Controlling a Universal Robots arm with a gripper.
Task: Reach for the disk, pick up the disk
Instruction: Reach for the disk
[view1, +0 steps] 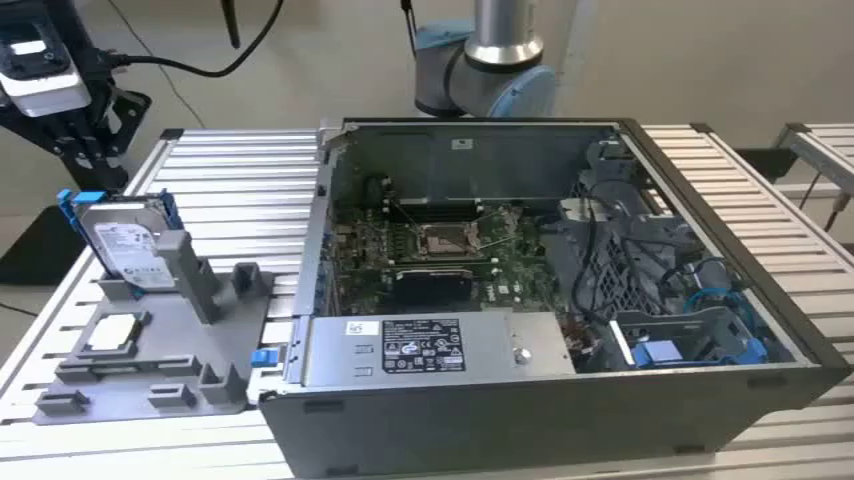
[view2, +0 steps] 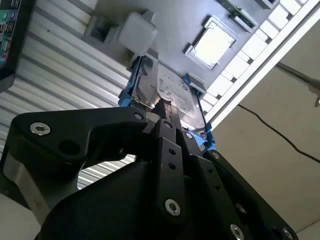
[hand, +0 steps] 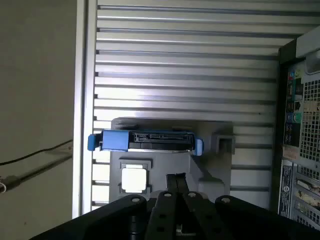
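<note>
The disk (view1: 127, 240) is a silver-grey hard drive with a white label and a bright blue frame. It stands on edge in a slot of the grey fixture (view1: 160, 375) at the exterior view's left. Both wrist views show it just beyond my fingertips: its labelled face (view2: 172, 95) and its connector edge (hand: 150, 141). My black gripper (view1: 88, 158) hangs just above and slightly behind the disk's top edge, not touching it. Its fingers are shut together with nothing between them, as the wrist views show at the gripper (view2: 165, 109) (hand: 176, 179).
A small square silvery chip (view1: 114, 332) lies in the fixture in front of the disk. An open computer case (view1: 534, 430) fills the middle and right of the slatted table, a grey labelled box (view1: 427, 345) inside it. The table's edge (hand: 80, 125) runs close along the left of the fixture.
</note>
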